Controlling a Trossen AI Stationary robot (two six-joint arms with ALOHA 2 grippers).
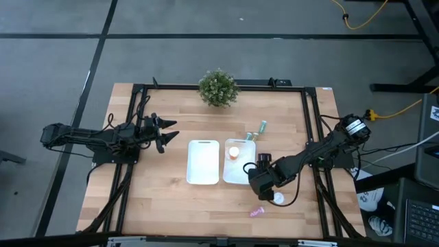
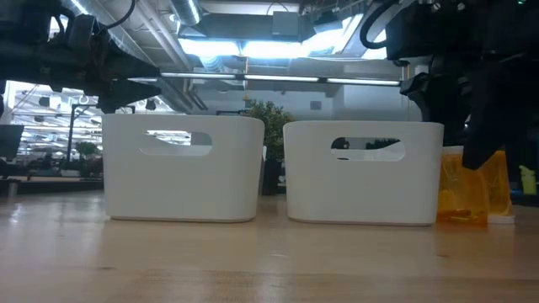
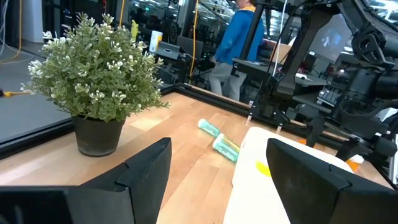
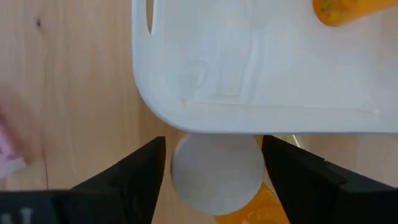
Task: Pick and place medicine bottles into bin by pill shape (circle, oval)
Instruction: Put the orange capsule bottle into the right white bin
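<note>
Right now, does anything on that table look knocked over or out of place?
Mostly tidy. Two teal-green bottles lie on their sides behind the right bin, and a pink bottle lies tipped near the front edge. Both bins stand straight; one orange bottle is already inside the right one.

The right arm is reaching in from the desk's [image 1: 164, 199] right edge, bent at the elbow and angling down toward the desk's front. Its right gripper [image 1: 263, 180] is pointing downward just off the front right corner of the right-hand white bin [image 1: 238, 177], and its two dark fingers [image 4: 140, 177] are standing spread wide apart, one to each side. The left arm is held raised and level along the desk's left side, well away from that bin. Its left gripper [image 1: 167, 133] is aiming toward the bin, fingers [image 3: 146, 171] parted and holding nothing.
</note>
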